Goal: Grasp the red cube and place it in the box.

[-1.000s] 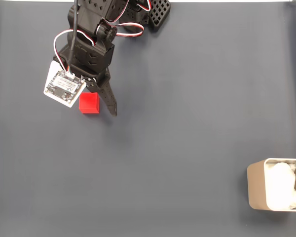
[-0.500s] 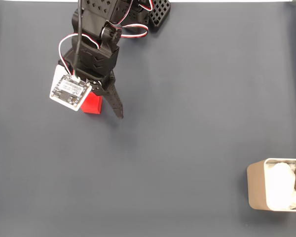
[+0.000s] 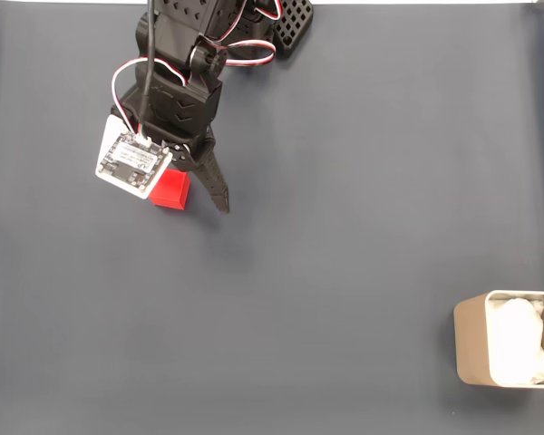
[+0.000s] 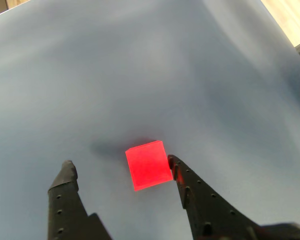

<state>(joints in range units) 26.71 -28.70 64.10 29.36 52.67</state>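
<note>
The red cube (image 3: 172,193) lies on the dark grey mat at the upper left of the fixed view, its upper left corner hidden under the arm's white circuit board (image 3: 132,164). My black gripper (image 3: 185,201) is open and straddles the cube. In the wrist view the red cube (image 4: 148,164) sits between the two fingers of the gripper (image 4: 120,165), close against the right fingertip (image 4: 174,162) and well apart from the left one (image 4: 67,169). The beige box (image 3: 466,340) with white padding stands far away at the lower right edge.
The dark grey mat (image 3: 326,227) stretches flat between the cube and the box. The arm's black base (image 3: 290,23) sits at the top edge of the fixed view. A pale surface shows past the mat's far corner (image 4: 292,17) in the wrist view.
The gripper has moved slightly right and down over the cube, so the circuit board now covers part of it. The cube appears shifted a little to the right.
</note>
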